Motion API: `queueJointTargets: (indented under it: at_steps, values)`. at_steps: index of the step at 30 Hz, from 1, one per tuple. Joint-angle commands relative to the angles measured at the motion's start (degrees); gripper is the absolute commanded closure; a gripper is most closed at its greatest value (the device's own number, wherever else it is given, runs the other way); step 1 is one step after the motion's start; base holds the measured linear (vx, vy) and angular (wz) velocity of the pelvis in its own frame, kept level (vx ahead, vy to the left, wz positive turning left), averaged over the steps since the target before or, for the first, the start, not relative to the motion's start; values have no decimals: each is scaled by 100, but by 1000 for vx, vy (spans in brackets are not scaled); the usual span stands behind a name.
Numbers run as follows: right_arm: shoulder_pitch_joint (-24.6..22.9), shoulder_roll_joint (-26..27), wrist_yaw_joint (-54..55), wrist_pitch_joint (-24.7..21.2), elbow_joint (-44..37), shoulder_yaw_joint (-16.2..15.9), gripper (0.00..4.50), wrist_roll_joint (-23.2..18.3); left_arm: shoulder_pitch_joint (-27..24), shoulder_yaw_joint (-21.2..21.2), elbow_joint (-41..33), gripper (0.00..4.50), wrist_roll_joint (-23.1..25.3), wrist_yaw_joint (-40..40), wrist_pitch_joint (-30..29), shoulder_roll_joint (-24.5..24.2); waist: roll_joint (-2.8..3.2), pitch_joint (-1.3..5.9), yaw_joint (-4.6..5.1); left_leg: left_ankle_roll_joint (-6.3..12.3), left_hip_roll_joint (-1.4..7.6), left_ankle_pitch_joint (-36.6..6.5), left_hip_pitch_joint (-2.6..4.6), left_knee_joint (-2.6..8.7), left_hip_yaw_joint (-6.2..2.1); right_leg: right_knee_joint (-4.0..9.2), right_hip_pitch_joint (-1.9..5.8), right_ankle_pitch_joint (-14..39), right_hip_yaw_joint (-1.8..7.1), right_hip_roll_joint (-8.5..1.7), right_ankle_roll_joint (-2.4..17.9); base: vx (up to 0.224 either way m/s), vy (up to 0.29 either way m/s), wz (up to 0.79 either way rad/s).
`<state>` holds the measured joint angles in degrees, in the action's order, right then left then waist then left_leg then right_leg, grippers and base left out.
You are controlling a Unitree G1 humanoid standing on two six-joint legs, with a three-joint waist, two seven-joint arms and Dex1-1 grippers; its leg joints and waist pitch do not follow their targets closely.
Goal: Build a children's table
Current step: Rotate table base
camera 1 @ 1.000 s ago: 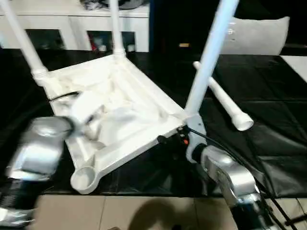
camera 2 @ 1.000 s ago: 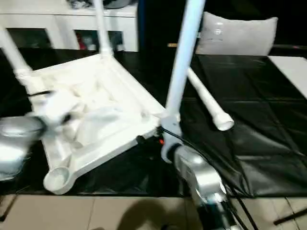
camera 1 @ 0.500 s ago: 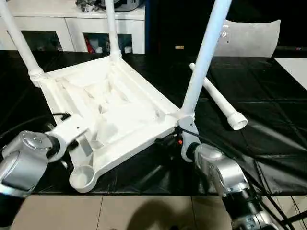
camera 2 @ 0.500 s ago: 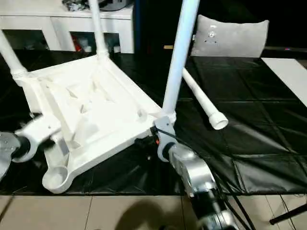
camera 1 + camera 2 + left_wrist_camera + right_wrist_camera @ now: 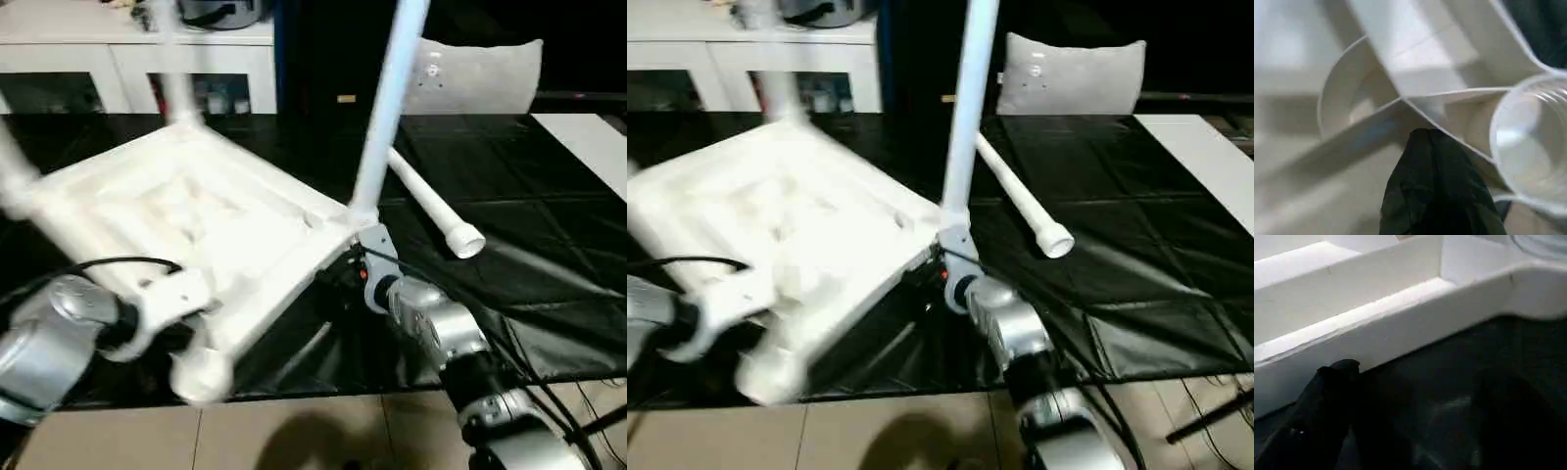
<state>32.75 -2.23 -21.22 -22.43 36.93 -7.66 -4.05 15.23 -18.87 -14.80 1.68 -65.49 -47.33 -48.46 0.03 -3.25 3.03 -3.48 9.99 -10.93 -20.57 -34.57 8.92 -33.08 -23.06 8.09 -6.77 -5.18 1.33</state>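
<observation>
Left gripper, jaws together, tips against a rib of the upturned tabletop, just beside the empty corner socket; right gripper, jaws wide apart, tabletop's side wall just beyond the tips, w/ fitted leg near.

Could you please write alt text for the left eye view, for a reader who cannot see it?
A white plastic tabletop lies upside down and tilted on a black mat, with one leg standing up from its near right corner. A loose leg lies on the mat to the right. Two silver robot forearms reach in from below, one at each near corner.
</observation>
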Motion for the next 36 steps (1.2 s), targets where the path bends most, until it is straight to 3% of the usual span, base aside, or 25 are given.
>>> queueJointTargets:
  at_steps: [1,5,10,11,13,14,16,17,20,22,26,31,33,35,36]
  values:
    - [184,193,-49,101,173,-111,0,-52,125,-221,-149,445,-305,-155,237,211,83,324,-34,-137,254,-2317,-5,473,-148,409,245,2728,340,-390,928,0,0,0]
    - [283,215,-111,222,394,-83,0,-26,427,-224,257,445,-429,-77,519,825,77,346,-47,-101,247,-2035,-25,456,-122,387,278,2522,337,-374,976,0,0,0]
    - [314,239,-191,384,577,-58,0,53,784,-313,1032,445,-194,361,1081,1299,79,359,-40,-52,243,-1981,-23,443,-100,403,268,2447,332,-353,1006,0,0,0]
    - [328,238,-199,434,619,-51,0,62,880,-314,1305,445,-154,488,1226,1457,78,358,-28,-40,250,-1924,-55,455,-107,398,295,2394,326,-353,1015,0,0,0]
    - [333,228,-187,491,642,-33,0,68,1046,-303,1821,445,-32,787,1449,1764,84,367,-62,-50,251,-1936,-16,435,-102,400,276,2420,326,-362,999,0,0,0]
    - [326,213,-163,523,625,-22,0,74,1111,-281,2054,445,13,948,1562,1911,122,358,-58,-41,248,-1962,-23,445,-106,414,282,2445,321,-354,988,0,0,0]
    - [315,179,-133,572,582,10,0,69,1207,-244,2398,445,91,1225,1726,2087,81,371,-63,-43,248,-2030,-22,437,-109,427,290,2520,310,-359,923,0,0,0]
    - [298,132,-102,617,517,66,0,51,1323,-219,2814,445,206,1565,1984,2264,130,375,-72,-27,245,-2001,-21,434,-113,433,290,2523,306,-359,909,0,0,0]
    - [238,40,-54,647,347,143,0,57,1437,-96,3205,445,247,1991,2169,2466,75,390,-79,37,245,-1885,-35,424,-97,434,303,2441,304,-356,908,0,0,0]
    - [12,-150,-51,585,-142,262,0,46,1502,123,3407,445,133,2177,2394,2678,85,377,-90,70,245,-1840,-45,426,-82,465,308,2466,299,-343,854,0,0,0]
    - [-469,-424,-127,320,-1132,396,0,-69,1343,584,3095,445,-256,2230,2435,2865,71,417,-222,191,286,-1414,-43,430,-61,387,321,1856,332,-346,1014,0,0,0]
    - [-1056,-579,-228,-128,-2344,641,0,-390,864,1132,2251,399,-790,2328,2182,2982,68,413,-263,279,312,-1287,-50,441,-49,342,326,1603,339,-342,1138,0,0,0]
    - [-1487,-645,-33,-318,-3177,643,0,-285,472,1555,1582,383,-989,2829,2020,3264,60,377,-276,244,313,-1429,-52,456,-37,387,321,1857,333,-331,1052,0,0,0]
    - [-1818,-506,344,-437,-3796,801,0,-296,181,1875,1021,371,-1058,3388,1938,3583,35,350,-268,201,303,-1701,-29,453,-27,469,287,2441,311,-327,843,0,0,0]
    - [-1923,-425,559,-558,-4006,886,0,-280,75,1959,828,360,-1077,3563,1908,3690,32,331,-252,177,273,-1859,-22,451,-34,528,255,2942,285,-318,639,0,0,0]
